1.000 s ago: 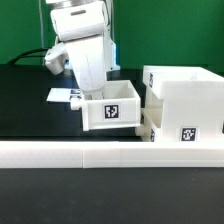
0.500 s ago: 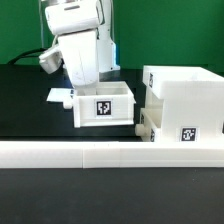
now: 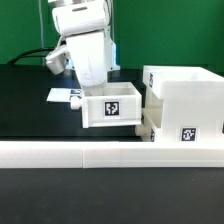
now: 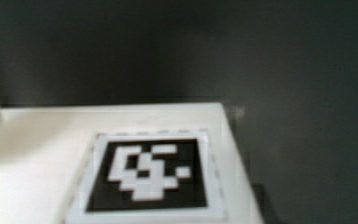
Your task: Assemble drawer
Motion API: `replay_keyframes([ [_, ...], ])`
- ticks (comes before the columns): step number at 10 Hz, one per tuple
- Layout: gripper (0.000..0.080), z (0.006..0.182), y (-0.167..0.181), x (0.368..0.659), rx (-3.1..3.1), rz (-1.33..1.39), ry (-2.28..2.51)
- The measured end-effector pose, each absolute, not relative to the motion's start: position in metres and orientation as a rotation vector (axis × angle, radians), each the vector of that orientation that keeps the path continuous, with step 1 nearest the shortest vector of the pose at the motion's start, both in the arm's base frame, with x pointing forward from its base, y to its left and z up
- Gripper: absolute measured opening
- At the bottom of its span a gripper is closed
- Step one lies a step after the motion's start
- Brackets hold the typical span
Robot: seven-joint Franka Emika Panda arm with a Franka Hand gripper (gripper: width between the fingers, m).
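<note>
I am judging the drawer assembly to be partly along and not finished; the large white cube-shaped plastic housing (image 3: 185,100) is sitting at the right of the exterior frame, and one shallow white rectangular tray (image 3: 178,131) appears to be lying low against it at the lower right, its black-and-white square marker facing left, though whether it is fully seated I cannot tell; the second small white plastic tray (image 3: 110,105) is sitting at the centre of that frame, just beside the housing's near corner and not yet slid into it, so fitting it is what I am taking to be left; my pincer (image 3: 88,88) is reaching down at the tray's upper left edge, hidden behind my white wrist body, so I cannot tell whether it is released or clenched on the tray's wall; in the wrist view I am seeing only a blurred white surface bearing a square marker (image 4: 149,172) against the dark table (image 4: 247,50); the tray is looking clean, open-topped and thin-walled, its marker facing forward; a long low white rail (image 3: 110,152) is running across the lower frame, and the marker board (image 3: 62,96) is lying flat at centre left.
</note>
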State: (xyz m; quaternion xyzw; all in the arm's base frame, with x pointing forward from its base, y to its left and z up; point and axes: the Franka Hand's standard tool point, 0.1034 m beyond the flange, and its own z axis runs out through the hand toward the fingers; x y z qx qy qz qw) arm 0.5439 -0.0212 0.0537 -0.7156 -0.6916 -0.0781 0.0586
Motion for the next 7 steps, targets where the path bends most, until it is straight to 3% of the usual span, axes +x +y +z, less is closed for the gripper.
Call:
replay_keyframes([
  [7, 0.0041, 0.056, -0.007, 0.545, -2.164, -0.157, -2.169],
])
